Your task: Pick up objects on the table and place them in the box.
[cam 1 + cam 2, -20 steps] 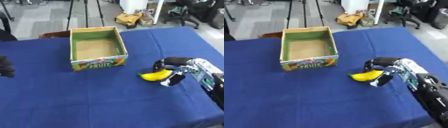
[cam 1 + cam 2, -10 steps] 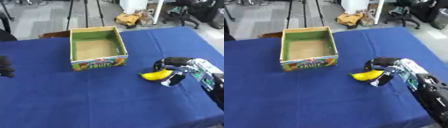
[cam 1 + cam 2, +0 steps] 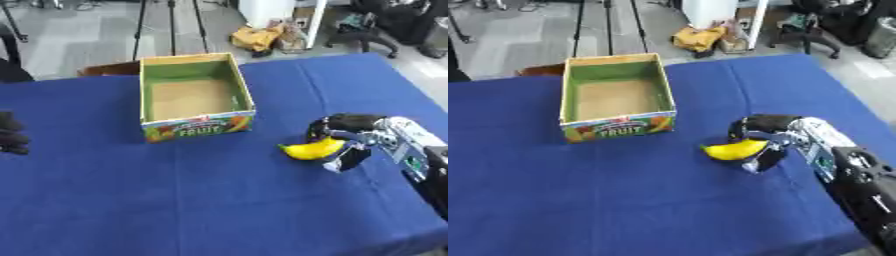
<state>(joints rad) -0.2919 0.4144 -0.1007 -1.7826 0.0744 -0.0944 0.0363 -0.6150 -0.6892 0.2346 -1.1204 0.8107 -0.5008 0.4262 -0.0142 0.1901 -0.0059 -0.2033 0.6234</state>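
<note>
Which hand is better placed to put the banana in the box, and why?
The right hand: its fingers are already curled round the banana, just right of the box. The left hand sits at the table's far left edge, away from both.

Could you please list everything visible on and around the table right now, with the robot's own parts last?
Table: one, blue cloth, fills most of the view.
Box: one, green inside, "FRUIT" on the front, open, holds nothing, upper middle of the table.
Banana: one, yellow, right of the box, in the right hand.
Left hand: one, black, left edge.
Right hand: one, black and silver, fingers curled round the banana.
</note>
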